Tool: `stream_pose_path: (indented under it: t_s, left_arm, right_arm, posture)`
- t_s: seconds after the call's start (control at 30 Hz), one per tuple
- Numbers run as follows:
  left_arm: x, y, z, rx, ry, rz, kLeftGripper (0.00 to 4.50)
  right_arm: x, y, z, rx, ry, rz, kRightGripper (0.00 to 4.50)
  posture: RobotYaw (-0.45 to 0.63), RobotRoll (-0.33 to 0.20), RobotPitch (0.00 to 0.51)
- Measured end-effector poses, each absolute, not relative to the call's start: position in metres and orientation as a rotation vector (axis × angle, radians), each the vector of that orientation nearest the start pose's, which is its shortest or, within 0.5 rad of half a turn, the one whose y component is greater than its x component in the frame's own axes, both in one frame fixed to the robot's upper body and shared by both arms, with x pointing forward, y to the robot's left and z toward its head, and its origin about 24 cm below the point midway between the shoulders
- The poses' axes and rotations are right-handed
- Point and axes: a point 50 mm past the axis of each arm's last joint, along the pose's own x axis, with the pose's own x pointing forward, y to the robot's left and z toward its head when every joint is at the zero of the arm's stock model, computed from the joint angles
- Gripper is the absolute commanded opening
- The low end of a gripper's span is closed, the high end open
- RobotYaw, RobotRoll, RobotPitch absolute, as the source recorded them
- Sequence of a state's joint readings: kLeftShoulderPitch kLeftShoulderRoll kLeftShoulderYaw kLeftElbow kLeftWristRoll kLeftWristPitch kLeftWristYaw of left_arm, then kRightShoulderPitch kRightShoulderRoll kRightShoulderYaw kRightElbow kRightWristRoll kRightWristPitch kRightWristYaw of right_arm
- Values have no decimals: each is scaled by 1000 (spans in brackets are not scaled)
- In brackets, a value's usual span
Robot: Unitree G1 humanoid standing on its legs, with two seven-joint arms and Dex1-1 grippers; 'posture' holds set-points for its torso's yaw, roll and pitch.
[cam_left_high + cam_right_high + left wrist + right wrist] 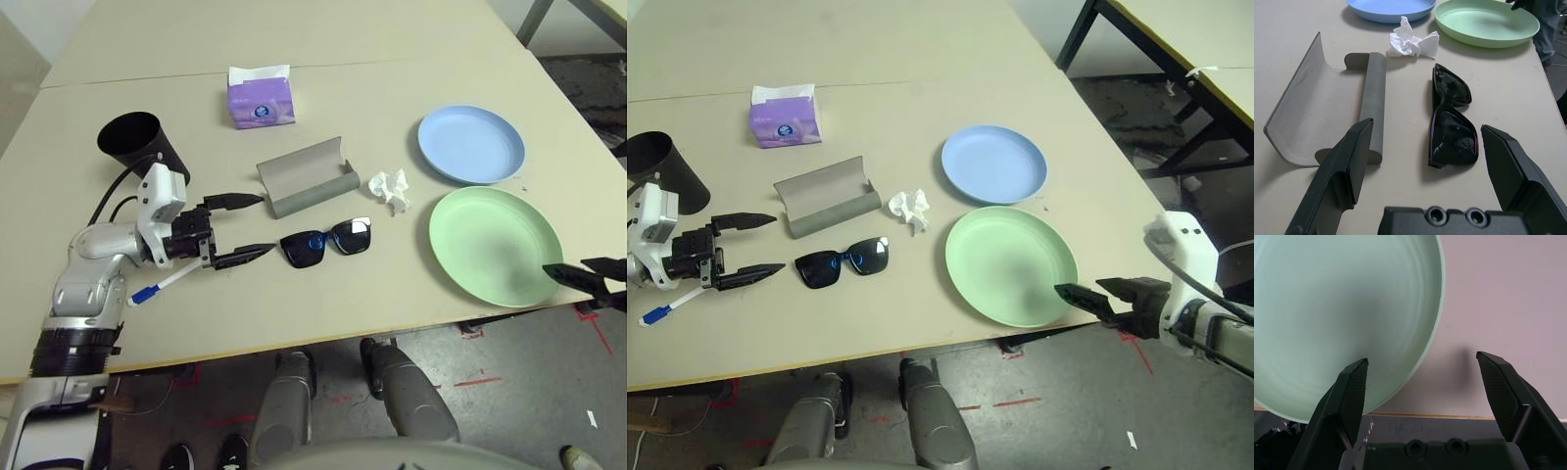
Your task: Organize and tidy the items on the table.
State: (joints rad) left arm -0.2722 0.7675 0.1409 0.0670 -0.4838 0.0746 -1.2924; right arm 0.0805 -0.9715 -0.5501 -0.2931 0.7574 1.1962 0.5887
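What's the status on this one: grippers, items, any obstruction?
Left gripper open, fingers aimed at the black sunglasses. Right gripper open at the green plate's near rim. Nothing held. Open grey glasses case close beside the sunglasses.

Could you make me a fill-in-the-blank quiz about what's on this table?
1. The crumpled tissue lies between the grey glasses case and the ____ plate.
2. The sunglasses lie just ahead of the robot's ____ hand.
3. The right hand, fingers open, sits at the near edge of the ____ plate.
4. The black cup is standing ____.

Missing words: blue; left; green; upright
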Motion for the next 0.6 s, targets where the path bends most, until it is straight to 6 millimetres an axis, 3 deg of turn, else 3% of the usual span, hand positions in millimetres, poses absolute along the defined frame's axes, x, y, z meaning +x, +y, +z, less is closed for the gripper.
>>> stream_pose_path:
  t_s: [0.4,0.47,0.6]
  left_arm:
    - [260,247,158,356,-37,-1147,4457]
    - [260,247,159,357,-39,-1143,4500]
    - [260,247,163,368,-59,-1133,4500]
  right_arm:
    - [208,-313,147,37,684,315,4500]
    - [208,-312,146,39,687,321,3937]
    - [209,-310,144,50,696,332,2400]
  posture:
    - [-158,0,233]
    - [-152,0,232]
    - [-147,0,228]
